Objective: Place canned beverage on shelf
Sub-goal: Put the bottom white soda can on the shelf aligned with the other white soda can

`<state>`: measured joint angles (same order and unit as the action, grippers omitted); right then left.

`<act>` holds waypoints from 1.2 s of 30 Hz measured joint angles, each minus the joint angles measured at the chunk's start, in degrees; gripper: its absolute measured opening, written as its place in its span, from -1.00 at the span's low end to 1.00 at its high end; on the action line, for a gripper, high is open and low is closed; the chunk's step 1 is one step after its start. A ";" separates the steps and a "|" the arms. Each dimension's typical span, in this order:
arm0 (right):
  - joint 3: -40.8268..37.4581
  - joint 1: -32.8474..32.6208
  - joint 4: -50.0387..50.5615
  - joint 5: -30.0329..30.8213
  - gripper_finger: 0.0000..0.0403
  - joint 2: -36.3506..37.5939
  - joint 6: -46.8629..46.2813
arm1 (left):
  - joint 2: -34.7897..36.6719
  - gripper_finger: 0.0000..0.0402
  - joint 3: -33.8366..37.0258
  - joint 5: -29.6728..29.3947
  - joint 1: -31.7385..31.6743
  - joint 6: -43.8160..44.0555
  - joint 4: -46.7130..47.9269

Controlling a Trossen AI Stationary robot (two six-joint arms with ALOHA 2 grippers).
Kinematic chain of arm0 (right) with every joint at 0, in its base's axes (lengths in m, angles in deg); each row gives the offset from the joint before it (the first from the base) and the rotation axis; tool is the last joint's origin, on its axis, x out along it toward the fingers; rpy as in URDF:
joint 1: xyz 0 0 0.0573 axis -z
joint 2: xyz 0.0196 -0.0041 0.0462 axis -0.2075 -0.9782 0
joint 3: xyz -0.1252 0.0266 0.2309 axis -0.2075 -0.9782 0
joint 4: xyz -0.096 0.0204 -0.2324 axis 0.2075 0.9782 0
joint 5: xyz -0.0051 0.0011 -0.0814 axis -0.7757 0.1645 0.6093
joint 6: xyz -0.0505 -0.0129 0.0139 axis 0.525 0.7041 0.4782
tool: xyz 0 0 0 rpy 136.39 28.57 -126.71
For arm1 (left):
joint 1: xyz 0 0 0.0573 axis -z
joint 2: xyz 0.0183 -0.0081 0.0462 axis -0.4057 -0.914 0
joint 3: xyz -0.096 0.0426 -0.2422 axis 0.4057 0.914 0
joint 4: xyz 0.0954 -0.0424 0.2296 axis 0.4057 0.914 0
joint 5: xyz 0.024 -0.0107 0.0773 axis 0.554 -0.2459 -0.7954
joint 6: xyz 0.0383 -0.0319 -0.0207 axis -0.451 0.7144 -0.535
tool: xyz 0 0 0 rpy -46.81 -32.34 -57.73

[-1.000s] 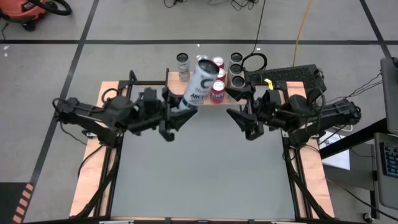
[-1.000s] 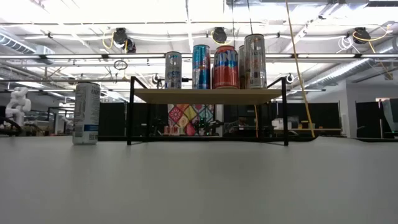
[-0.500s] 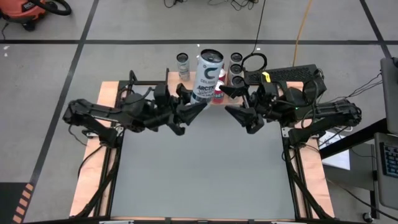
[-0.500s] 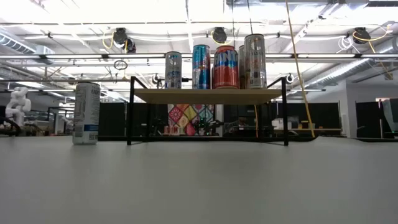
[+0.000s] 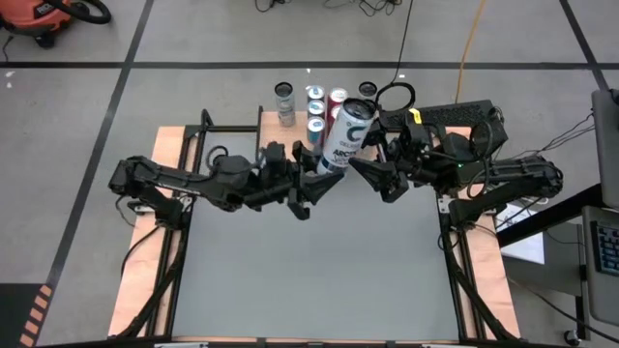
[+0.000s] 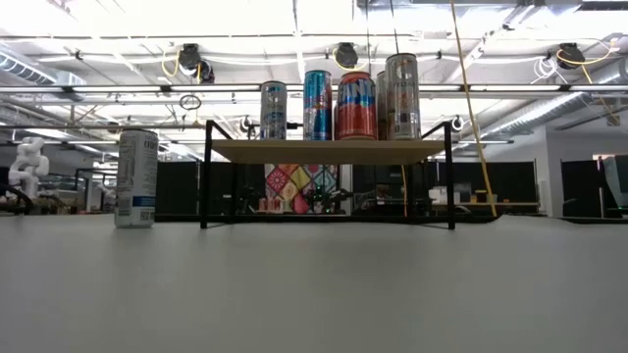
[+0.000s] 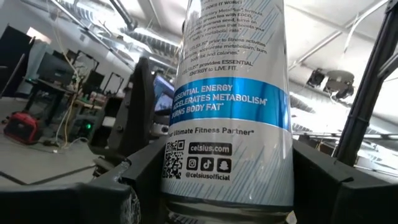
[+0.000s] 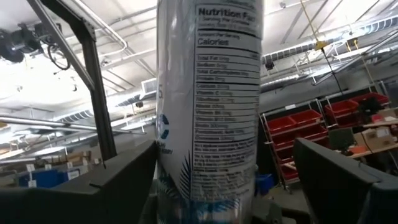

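A tall white and blue can is in the air over the table's far middle, with my left gripper shut on it. My right gripper is open. Its fingers stand on either side of the same can, and a gap shows beside one of them. The shelf, a light wooden top on thin black legs, stands at the far edge with several cans upright on it. Neither the held can nor the grippers appear in the low view. My left gripper pinches the can's lower body, just above its bottom rim, between its two fingers, one on each side. The fingers come from the table's left and slant upward. The can is lifted clear, its top tipped toward the far right.
Another white can stands on the table to the left of the shelf. Pale wooden side boards with black rails run along both sides of the grey table top. A black keyboard lies beyond the far right corner.
My left gripper has carried the can toward the table's right and a little down. It has gone from in front of the shelf's cans to between my right gripper's fingers. The can's top now tips toward the far right. My right gripper has rolled slightly.
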<state>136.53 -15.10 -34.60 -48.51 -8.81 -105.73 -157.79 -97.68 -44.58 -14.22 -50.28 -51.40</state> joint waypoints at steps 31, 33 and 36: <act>0.00 0.21 3.58 -3.28 0.09 0.00 1.60 | -1.40 0.34 0.09 -0.72 -1.41 -0.21 5.06; 0.00 0.23 3.60 -3.29 0.08 0.00 1.56 | -1.40 0.41 0.09 -1.67 -1.38 -0.01 5.02; -0.02 0.23 4.46 -3.28 0.10 0.21 1.76 | -1.36 0.56 0.09 -2.19 -1.40 1.24 4.60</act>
<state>136.51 -14.87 -30.14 -51.79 -8.60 -103.98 -159.16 -97.59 -46.78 -15.62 -49.04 -46.80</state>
